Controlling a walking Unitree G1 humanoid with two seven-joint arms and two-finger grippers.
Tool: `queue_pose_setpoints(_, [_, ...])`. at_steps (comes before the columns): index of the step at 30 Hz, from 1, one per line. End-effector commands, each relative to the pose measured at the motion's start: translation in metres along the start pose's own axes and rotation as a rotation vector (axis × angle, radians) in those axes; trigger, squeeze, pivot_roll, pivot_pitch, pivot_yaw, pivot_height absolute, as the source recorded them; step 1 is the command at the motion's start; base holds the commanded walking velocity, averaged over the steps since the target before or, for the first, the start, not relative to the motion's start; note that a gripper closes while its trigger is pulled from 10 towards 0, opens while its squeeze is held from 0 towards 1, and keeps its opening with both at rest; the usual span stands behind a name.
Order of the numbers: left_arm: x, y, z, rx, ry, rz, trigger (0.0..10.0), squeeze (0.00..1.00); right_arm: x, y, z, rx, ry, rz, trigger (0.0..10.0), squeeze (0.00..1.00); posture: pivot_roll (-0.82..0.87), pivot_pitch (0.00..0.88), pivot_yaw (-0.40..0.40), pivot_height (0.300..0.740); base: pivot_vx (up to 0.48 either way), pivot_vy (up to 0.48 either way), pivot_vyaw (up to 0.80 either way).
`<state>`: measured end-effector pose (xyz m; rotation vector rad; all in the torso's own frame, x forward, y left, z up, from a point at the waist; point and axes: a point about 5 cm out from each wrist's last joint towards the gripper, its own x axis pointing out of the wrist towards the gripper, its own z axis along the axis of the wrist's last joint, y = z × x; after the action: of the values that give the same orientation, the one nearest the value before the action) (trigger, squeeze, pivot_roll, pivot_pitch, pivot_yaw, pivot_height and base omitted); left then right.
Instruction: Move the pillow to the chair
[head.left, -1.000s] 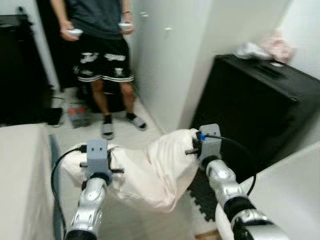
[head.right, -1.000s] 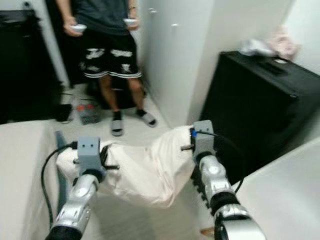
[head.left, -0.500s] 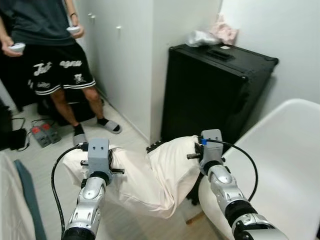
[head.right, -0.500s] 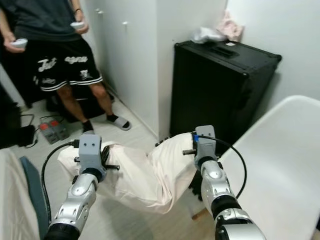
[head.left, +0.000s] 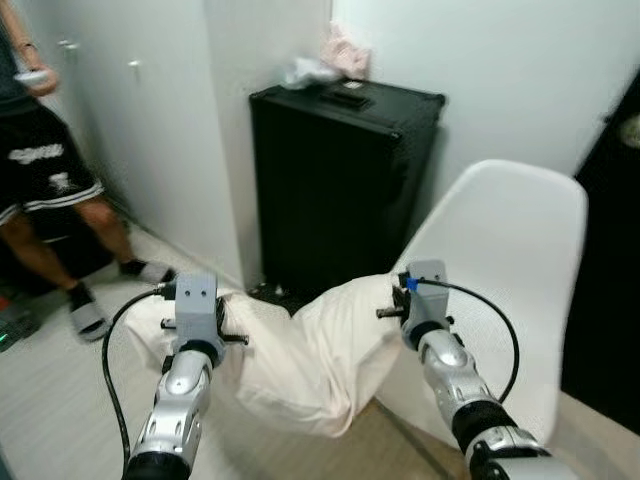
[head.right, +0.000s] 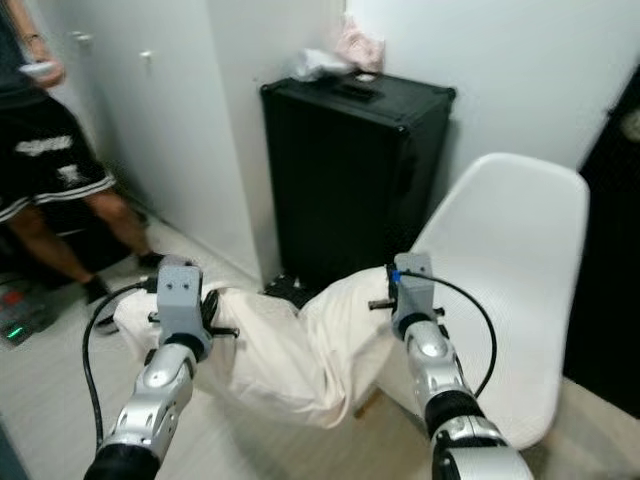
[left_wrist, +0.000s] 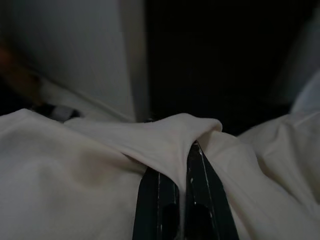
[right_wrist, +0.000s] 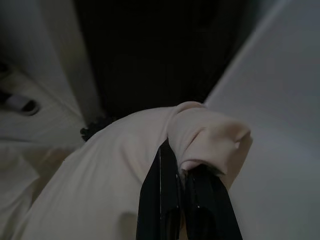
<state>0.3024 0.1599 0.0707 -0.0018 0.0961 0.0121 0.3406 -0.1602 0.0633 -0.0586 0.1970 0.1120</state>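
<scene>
A cream pillow (head.left: 300, 360) hangs slack in the air between my two arms, sagging in the middle. My left gripper (left_wrist: 181, 150) is shut on a fold of its cloth at one end. At the other end my right gripper (right_wrist: 180, 159) pinches a bunched corner, held in the air in front of the white chair (head.left: 505, 270). The chair stands just right of the pillow, its curved shell facing me. In the head views both grippers' fingers are mostly hidden behind the grippers themselves.
A tall black case (head.left: 340, 190) stands against the wall behind the pillow, with crumpled cloths (head.left: 325, 65) on top. A person (head.left: 45, 180) in black shorts stands at the far left by white cupboard doors (head.left: 140, 130). A dark object (head.left: 610, 270) borders the chair's right side.
The camera has swung right: the person slid to the left edge, the black case moved to the middle, and the whole white chair came into view. Both grippers keep their hold on the pillow.
</scene>
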Motion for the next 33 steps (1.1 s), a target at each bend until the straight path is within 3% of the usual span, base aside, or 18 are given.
queue_pose_setpoints(1, [0.002, -0.004, 0.012, -0.001, -0.053, -0.012, 10.0, 0.0, 0.003, 0.006, 0.009, 0.003, -0.038, 0.022, 10.0, 0.0, 0.06, 0.042, 0.014, 0.74, 0.0, 0.0, -0.8])
queue_pose_setpoints(33, [0.001, 0.005, 0.001, 0.017, 0.017, 0.061, 10.0, 0.0, 0.005, 0.003, 0.009, 0.023, -0.017, 0.003, 10.0, 0.0, 0.06, 0.039, -0.002, 0.74, 0.0, 0.0, -0.8])
